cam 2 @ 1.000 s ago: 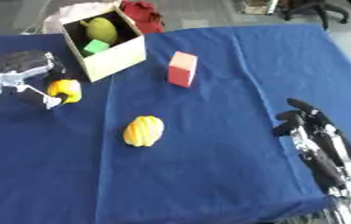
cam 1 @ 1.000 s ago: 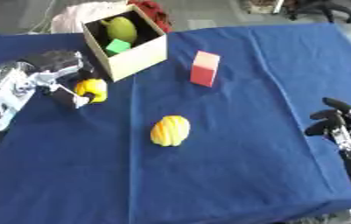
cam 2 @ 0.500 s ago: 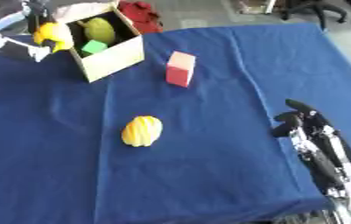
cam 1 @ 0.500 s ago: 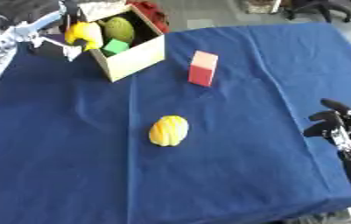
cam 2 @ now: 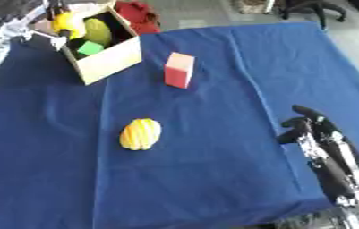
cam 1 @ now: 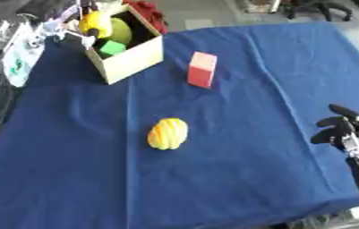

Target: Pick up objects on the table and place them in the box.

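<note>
objects for the box lie on a blue tablecloth (cam 1: 237, 179). nearest to the robot, at the lower right, the right hand (cam 2: 311, 129) hovers over the cloth with its fingers relaxed and a little bent, and it holds nothing. more to the left, about the middle of the table, a yellow ribbed fruit (cam 1: 168, 133) lies alone on the cloth, well apart from both hands. farther back stands a pink and red block (cam 1: 202, 69), upright, just to the right of the box and not touching it.

at the far left is the cardboard box (cam 1: 135, 56), open on top and turned askew to the table edge. inside it i can see a green cube (cam 1: 112, 47) and a yellow-green round fruit (cam 1: 119, 30) behind it. the left hand (cam 1: 66, 24) is over the left rim of the box, and its fingers are closed around a small yellow object (cam 1: 94, 22), which is held above the opening, beside the round fruit. behind the box something red (cam 1: 149, 11) lies at the far edge of the table.
</note>
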Available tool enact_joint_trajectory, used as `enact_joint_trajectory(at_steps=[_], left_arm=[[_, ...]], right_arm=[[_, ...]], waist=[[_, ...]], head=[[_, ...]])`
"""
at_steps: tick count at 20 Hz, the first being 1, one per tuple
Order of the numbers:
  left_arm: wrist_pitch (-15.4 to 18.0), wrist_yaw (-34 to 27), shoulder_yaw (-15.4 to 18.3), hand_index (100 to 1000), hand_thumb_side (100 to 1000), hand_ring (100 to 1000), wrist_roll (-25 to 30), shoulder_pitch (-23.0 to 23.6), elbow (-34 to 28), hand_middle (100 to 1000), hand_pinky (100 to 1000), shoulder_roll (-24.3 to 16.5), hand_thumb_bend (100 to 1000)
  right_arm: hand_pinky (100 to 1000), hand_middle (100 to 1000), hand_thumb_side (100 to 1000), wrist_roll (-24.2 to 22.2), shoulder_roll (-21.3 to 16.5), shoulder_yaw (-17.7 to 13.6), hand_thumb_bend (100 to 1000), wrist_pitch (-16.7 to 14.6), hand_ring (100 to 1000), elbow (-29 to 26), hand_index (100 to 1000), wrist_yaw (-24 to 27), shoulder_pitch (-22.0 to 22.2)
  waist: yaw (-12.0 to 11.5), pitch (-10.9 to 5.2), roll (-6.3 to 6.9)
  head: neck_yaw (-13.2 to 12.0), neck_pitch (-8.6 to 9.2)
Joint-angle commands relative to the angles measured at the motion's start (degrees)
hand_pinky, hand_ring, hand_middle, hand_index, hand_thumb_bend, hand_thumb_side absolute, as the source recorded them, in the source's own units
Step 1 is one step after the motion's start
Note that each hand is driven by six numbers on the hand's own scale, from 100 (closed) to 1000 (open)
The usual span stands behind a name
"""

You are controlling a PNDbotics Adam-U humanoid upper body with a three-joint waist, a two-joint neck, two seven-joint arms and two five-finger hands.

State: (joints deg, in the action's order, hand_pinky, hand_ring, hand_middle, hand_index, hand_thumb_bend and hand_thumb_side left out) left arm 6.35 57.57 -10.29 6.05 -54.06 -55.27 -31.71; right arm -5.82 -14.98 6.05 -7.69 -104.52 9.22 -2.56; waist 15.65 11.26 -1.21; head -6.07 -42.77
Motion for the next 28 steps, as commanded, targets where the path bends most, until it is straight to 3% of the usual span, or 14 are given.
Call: enact_joint_trajectory(at_steps=[1,2,4,5,9,10,12,16,18,19,24,28], left_arm=[[-1.1,1.5,1.5,874,145,687,-2.4,-1.7,2.1,698,771,0.0,120],[-1.4,1.0,1.7,884,144,696,-2.7,-1.7,2.6,709,777,0.1,128],[-1.8,0.4,1.6,946,348,765,-3.0,-1.6,2.9,800,817,0.2,156],[-1.9,0.1,1.5,969,513,778,-3.3,-1.6,2.7,836,826,0.2,184],[-2.2,-1.7,1.3,997,737,807,-6.2,-1.2,0.8,887,836,-0.4,244],[-2.4,-2.5,1.3,996,703,806,-7.3,-1.0,-0.1,886,835,-0.7,278],[-2.9,-4.9,1.4,993,703,801,-9.9,-0.7,-1.9,880,827,-1.3,264],[-3.5,-12.9,0.3,967,703,786,-12.8,0.9,-6.9,862,813,-3.2,190],[-3.5,-17.3,-0.5,954,534,765,-12.5,2.2,-10.6,829,797,-4.6,100],[-3.5,-19.2,-1.0,950,450,752,-12.0,2.8,-12.6,819,787,-5.3,100],[-0.4,-28.8,-4.6,918,278,717,-4.2,7.3,-25.9,758,776,-9.4,100],[2.7,-30.6,-7.8,914,272,738,8.8,10.4,-34.7,766,791,-12.1,100]], right_arm=[[607,615,550,-0.2,-1.5,-0.1,100,0.0,557,-0.6,859,0.4,-0.5],[607,615,551,-0.1,-1.5,-0.2,100,0.1,557,-0.6,859,0.4,-0.5],[607,615,544,-0.1,-1.5,-0.2,100,0.1,557,-0.6,859,0.4,-0.6],[607,615,550,-0.1,-1.4,-0.2,100,0.0,557,-0.6,859,0.4,-0.6],[607,615,543,-0.2,-1.4,-0.2,100,0.0,557,-0.6,859,0.3,-0.5],[607,615,542,-0.2,-1.3,-0.2,100,0.0,557,-0.6,859,0.3,-0.6],[607,615,539,-0.2,-1.3,-0.3,100,0.0,557,-0.6,859,0.2,-0.5],[608,615,531,0.0,-1.3,-0.6,100,-0.1,557,-0.6,859,-0.1,-0.6],[608,615,529,0.0,-1.3,-0.7,100,-0.2,557,-0.7,859,-0.3,-0.7],[608,615,525,0.1,-1.3,-0.8,100,-0.3,557,-0.7,859,-0.3,-0.7],[608,616,521,0.2,-1.3,-1.1,100,-0.4,557,-0.9,862,-0.7,-0.8],[608,615,511,0.5,-1.3,-1.2,100,-0.5,557,-1.0,860,-0.7,-0.9]], waist=[[0.3,0.12,-0.05],[0.3,0.16,-0.05],[0.3,0.19,-0.01],[0.3,0.18,0.01],[0.1,0.03,0.1],[0.0,-0.02,0.12],[-0.3,-0.09,0.2],[-1.0,-0.17,0.5],[-1.3,-0.2,0.66],[-1.5,-0.21,0.73],[-2.1,-0.18,1.1],[-2.3,-0.24,1.18]], head=[[-0.2,0.58],[-0.2,0.59],[-0.1,0.58],[-0.1,0.57],[0.1,0.47],[0.2,0.46],[0.4,0.48],[1.0,0.71],[1.4,0.83],[1.5,0.87],[2.3,0.89],[2.5,0.7]])
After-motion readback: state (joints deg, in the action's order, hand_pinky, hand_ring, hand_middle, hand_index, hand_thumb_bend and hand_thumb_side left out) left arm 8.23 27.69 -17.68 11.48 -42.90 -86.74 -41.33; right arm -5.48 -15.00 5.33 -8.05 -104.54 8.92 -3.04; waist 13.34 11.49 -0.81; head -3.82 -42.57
